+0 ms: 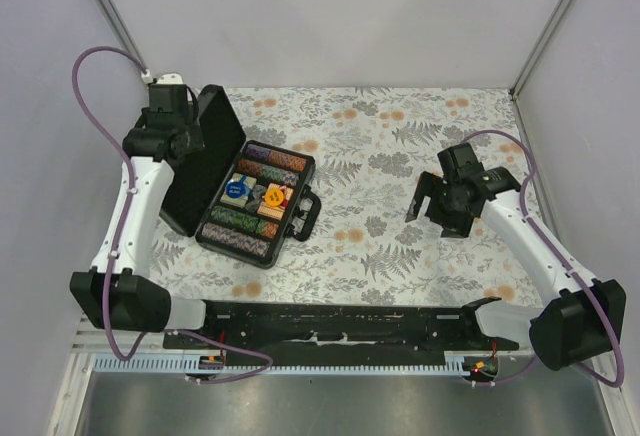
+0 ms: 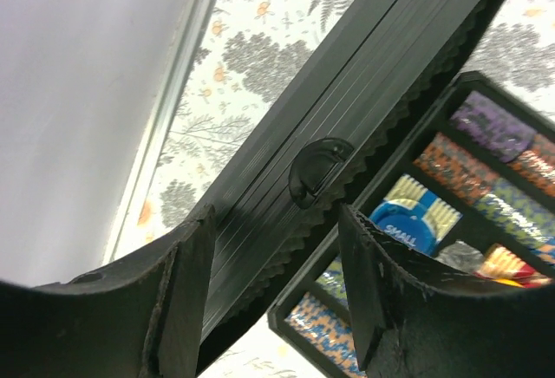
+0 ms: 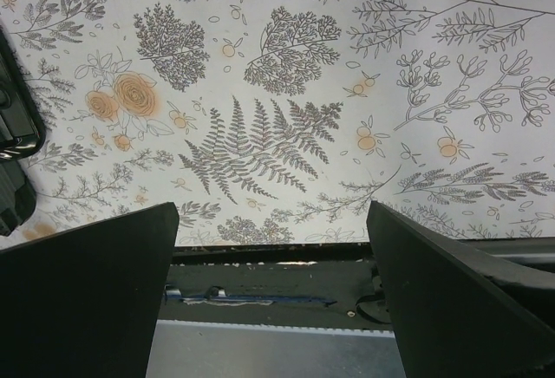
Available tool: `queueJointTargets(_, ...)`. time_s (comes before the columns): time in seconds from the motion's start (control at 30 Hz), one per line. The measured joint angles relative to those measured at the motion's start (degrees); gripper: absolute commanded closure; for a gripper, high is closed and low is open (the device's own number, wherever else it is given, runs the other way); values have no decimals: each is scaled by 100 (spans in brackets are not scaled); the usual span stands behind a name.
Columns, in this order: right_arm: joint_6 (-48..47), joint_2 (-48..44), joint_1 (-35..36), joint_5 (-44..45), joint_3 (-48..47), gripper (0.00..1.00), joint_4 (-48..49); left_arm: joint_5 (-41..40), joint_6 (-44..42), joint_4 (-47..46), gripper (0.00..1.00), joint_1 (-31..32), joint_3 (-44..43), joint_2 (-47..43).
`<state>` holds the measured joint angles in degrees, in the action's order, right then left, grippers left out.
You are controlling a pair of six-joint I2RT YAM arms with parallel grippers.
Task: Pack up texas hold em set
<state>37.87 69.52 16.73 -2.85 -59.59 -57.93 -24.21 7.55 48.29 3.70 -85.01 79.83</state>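
Floral cloth [image 1: 400,156] under white walls. Left of the top view: left gripper [image 2: 273,222] at the raised lid's [image 1: 205,156] free edge, jaws apart, straddling the rim beside the latch [image 2: 316,166], not visibly clamped. Just right: case [image 1: 228,248] open, chips [image 1: 245,226] in rows, long axis upper right to lower left, handle [image 1: 305,214] facing right. Far right: right gripper [image 3: 273,213] spread wide over cloth, well apart. Probably next: lid tipped rightward over the tray, left arm nearer.
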Motion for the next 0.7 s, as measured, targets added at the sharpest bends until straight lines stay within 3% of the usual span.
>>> queueJointTargets(0.4, 223, 195, -2, -240, -20, 2, -20, 1147, 643, -1209, 45, -4, 1003, -866)
queueJointTargets(0.7, 546, 282, -2, -485, -20, 3, 22, 2581, 1246, -1808, 46, 175, 1648, -1327)
